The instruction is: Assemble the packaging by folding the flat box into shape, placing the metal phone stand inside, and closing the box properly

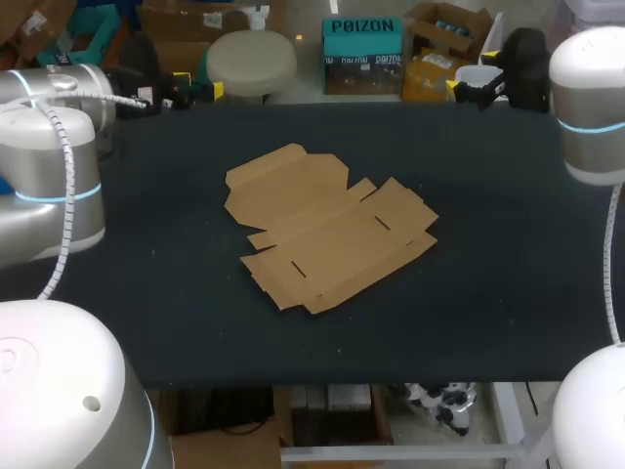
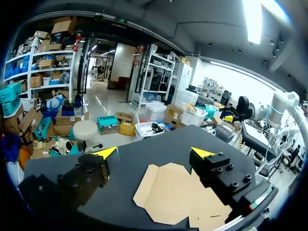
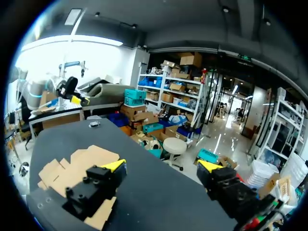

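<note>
bench (image 1: 488, 244): dark, flat box (image 1: 327, 230) unfolded mid-surface | left hand (image 2: 155, 153): spread | right hand (image 3: 162, 165): spread | box edges hidden behind each hand in wrist views

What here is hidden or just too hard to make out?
- The metal phone stand: small at the far end of the table in the right wrist view, so its shape is hard to make out.
- The flat box: in the right wrist view, partly behind a finger of the right pincer; in the left wrist view, partly behind the left pincer.
- Its underside: lies against the table.
</note>
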You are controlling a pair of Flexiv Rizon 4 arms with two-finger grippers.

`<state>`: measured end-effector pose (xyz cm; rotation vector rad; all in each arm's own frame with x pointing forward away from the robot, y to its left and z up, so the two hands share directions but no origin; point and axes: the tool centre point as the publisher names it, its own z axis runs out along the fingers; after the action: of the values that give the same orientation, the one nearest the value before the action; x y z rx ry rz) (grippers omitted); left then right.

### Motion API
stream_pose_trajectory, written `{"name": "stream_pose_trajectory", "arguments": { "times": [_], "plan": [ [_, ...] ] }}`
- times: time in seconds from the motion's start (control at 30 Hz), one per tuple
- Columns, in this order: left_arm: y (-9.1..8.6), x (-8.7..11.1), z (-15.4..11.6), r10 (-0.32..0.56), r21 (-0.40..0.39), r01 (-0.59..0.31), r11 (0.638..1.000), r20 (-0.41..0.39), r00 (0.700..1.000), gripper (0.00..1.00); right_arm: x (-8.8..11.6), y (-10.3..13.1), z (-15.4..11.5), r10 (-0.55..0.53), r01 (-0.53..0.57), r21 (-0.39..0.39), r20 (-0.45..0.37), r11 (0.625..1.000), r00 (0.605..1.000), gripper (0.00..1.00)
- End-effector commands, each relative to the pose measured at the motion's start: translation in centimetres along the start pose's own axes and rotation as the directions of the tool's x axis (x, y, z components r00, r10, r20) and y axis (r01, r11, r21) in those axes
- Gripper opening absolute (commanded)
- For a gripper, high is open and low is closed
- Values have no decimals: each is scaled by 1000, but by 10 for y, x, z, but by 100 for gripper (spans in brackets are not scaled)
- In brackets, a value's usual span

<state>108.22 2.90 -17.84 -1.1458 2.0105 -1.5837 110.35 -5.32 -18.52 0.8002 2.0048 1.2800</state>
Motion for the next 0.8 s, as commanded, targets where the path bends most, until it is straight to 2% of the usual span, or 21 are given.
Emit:
{"name": "stream_pose_trajectory", "arguments": {
  "times": [0.03, 0.2, 0.47, 0.63, 0.8],
  "plan": [
    [3, 8, -4, -6, -3, 6, 1000, 40, 999, 100, 6, 2, -3, 12, -12, 13, 26, 1000, 1000, 100],
    [3, 13, -8, -31, -26, 33, 999, 92, 995, 100, 5, 2, -10, 36, -38, 31, 56, 999, 998, 100],
    [18, 20, -18, -83, -163, 117, 980, 204, 975, 100, 5, -2, -26, 79, -85, 110, 60, 990, 995, 100],
    [24, 25, -28, -106, -245, 154, 957, 199, 974, 100, 4, -5, -33, 46, -56, 207, 53, 977, 998, 100],
    [33, 32, -37, -131, -317, 186, 930, 187, 973, 100, 6, -12, -41, 60, -65, 299, 27, 952, 998, 100]
  ]
}}
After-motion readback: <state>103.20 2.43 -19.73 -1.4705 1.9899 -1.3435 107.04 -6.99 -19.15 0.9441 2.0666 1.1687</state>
